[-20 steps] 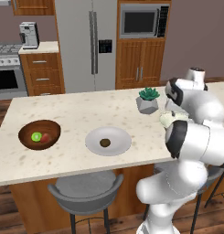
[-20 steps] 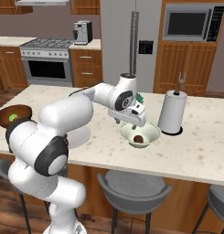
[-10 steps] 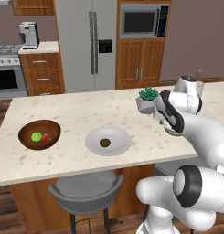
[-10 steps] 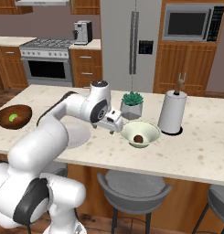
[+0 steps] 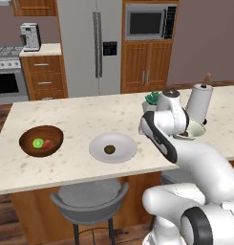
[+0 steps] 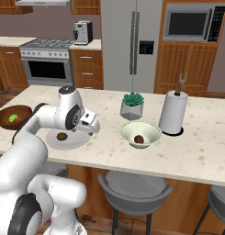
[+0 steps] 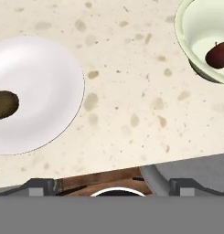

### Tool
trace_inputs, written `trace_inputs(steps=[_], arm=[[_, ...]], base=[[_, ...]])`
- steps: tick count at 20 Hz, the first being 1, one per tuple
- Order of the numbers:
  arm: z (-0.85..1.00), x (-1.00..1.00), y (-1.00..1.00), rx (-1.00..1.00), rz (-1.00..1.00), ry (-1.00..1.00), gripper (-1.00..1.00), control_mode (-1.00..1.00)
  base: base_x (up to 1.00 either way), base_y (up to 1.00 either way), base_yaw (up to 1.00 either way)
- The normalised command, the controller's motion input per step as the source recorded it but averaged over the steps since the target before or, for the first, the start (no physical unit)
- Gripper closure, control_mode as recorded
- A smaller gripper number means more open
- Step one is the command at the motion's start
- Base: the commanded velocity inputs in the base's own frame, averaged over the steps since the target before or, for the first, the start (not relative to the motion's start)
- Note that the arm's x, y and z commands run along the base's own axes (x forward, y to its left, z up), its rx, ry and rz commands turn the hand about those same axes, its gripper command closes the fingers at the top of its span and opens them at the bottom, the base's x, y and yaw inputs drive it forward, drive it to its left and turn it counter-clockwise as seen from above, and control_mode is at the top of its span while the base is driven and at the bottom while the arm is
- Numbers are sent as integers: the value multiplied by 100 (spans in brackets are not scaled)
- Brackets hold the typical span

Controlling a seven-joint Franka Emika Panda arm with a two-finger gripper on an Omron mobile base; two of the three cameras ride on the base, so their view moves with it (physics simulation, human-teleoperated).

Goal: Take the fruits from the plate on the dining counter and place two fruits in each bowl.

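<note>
On the dining counter (image 5: pixel 80 115) stands a brown wooden bowl (image 5: pixel 27 146) with a green fruit (image 5: pixel 38 142) and a red fruit (image 5: pixel 48 143) in it. The pale plate (image 6: pixel 75 141) carries one dark brown fruit (image 6: pixel 62 136). Another dark fruit (image 6: pixel 138 139) lies in the cream-green bowl (image 6: pixel 140 131). My gripper (image 6: pixel 92 128) hangs open and empty over the counter, between the plate and the pale bowl, nearer the plate's right rim. In the hand view the plate (image 7: pixel 40 73) is at left with its fruit (image 7: pixel 3 104), and the pale bowl (image 7: pixel 195 41) at top right holds its fruit (image 7: pixel 218 54).
A potted succulent (image 6: pixel 132 104) and a paper towel roll (image 6: pixel 172 112) stand behind the pale bowl. Grey stools (image 6: pixel 132 188) sit under the counter's near edge. Bare counter lies between the plate and the brown bowl.
The arm has swung from above the pale bowl leftward toward the plate. The gripper stays open and empty; the dark fruit rests in the pale bowl.
</note>
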Motion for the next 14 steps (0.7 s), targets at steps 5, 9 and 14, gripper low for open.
trace_inputs(steps=[5, 9, 14], arm=[[4, 7, 62, -2, -2, 1, -100, -100], [0, 1, 52, -1, -22, 0, -100, -100], [0, 10, 47, 0, -29, 1, -100, -100]], base=[[0, 0, 0], [0, 0, 0], [0, 0, 0]])
